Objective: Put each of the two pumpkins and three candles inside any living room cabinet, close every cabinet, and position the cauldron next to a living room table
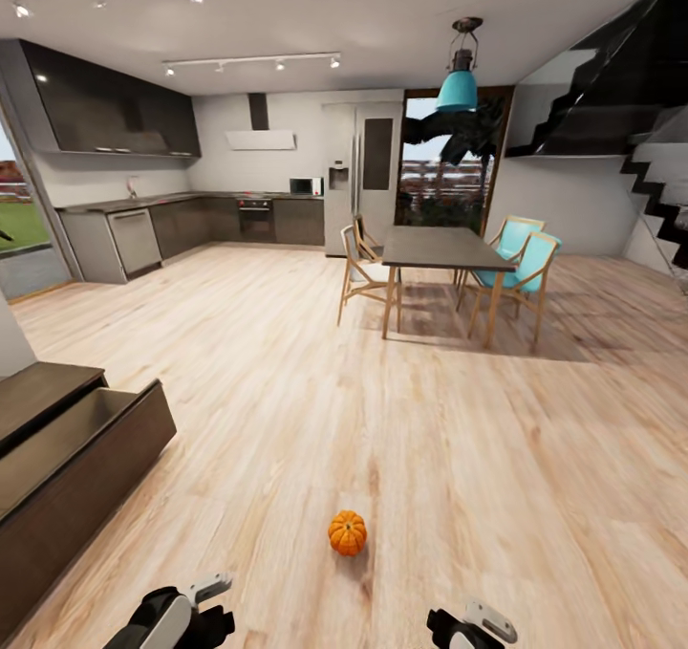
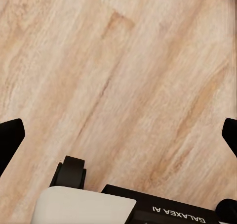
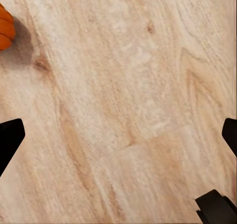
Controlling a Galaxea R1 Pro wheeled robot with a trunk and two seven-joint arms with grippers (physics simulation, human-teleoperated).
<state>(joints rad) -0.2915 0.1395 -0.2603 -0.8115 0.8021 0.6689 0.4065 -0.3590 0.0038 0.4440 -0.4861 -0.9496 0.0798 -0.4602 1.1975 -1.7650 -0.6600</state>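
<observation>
Step in hand, by the look of it: fetching a pumpkin (image 1: pixel 347 532) off the floor (image 1: pixel 287 391). Pumpkin sits alone at lower centre of head view, upright, stem up, just ahead of and between both arms; edge of it also at upper left of right wrist view (image 3: pixel 5 27). Not touched yet.

Left gripper (image 2: pixel 118 135) released, fingertips at the frame sides wide apart, nothing between but planks. Right gripper (image 3: pixel 118 135) likewise spread and empty. Both hanging low over the floor.

Cabinet (image 1: pixel 67 458) at lower left of head view, one drawer pulled out, dark inside as seen here, no contents visible. No candles or cauldron in sight.

Next move likely calls for: closing on the pumpkin, lowering one arm (right looks nearer to it), centring the round body between the fingers, clenching, then turning toward the open drawer. Round ribbed shape may roll if nudged off-centre.

Surface: pale wood planks, flat, clear grain.

Room: open plan. Kitchen (image 1: pixel 191 219) along upper left, dark units, fridge (image 1: pixel 361 171) upper centre. Dining table (image 1: pixel 441 248) with chairs centre right, teal lamp (image 1: pixel 458 85) above, stairs (image 1: pixel 650 152) upper right.
</observation>
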